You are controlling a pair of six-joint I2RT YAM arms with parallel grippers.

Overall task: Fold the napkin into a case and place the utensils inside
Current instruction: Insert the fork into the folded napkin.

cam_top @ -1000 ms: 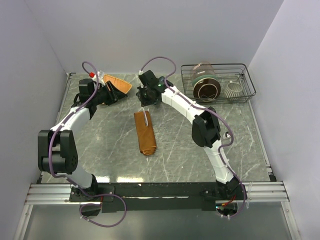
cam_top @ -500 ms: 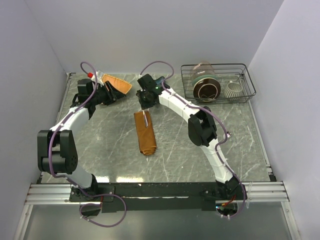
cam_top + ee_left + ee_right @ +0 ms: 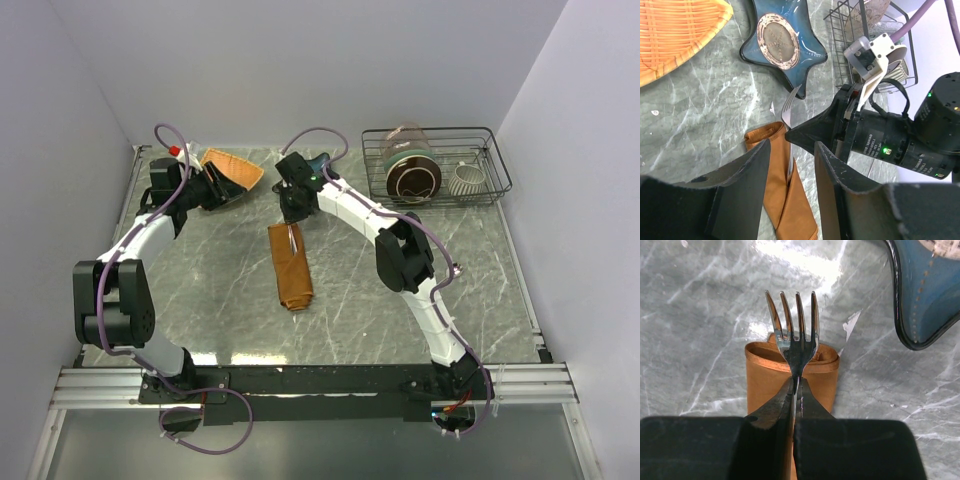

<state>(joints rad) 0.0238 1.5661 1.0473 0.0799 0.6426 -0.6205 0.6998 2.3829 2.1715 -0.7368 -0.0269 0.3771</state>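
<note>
The case (image 3: pixel 291 270) is a narrow rust-orange pouch lying mid-table, its open mouth at the far end. My right gripper (image 3: pixel 291 214) hangs over that mouth. In the right wrist view it (image 3: pixel 796 390) is shut on the neck of a silver fork (image 3: pixel 795 335), tines pointing away past the case's mouth (image 3: pixel 765 372). My left gripper (image 3: pixel 224 189) is open and empty at the far left. In its view (image 3: pixel 792 200) the case (image 3: pixel 785 200) and the fork tines (image 3: pixel 791 102) show between its fingers. No spoon shows.
An orange woven plate (image 3: pixel 240 165) sits at the far left, and a blue star-shaped dish (image 3: pixel 782 42) mid-table at the back, just beyond the case mouth. A wire rack (image 3: pixel 436 165) with a jar, a bowl and a cup stands at the far right.
My right gripper has shifted slightly nearer the case's mouth with the fork. My left arm has barely moved at the far left.
</note>
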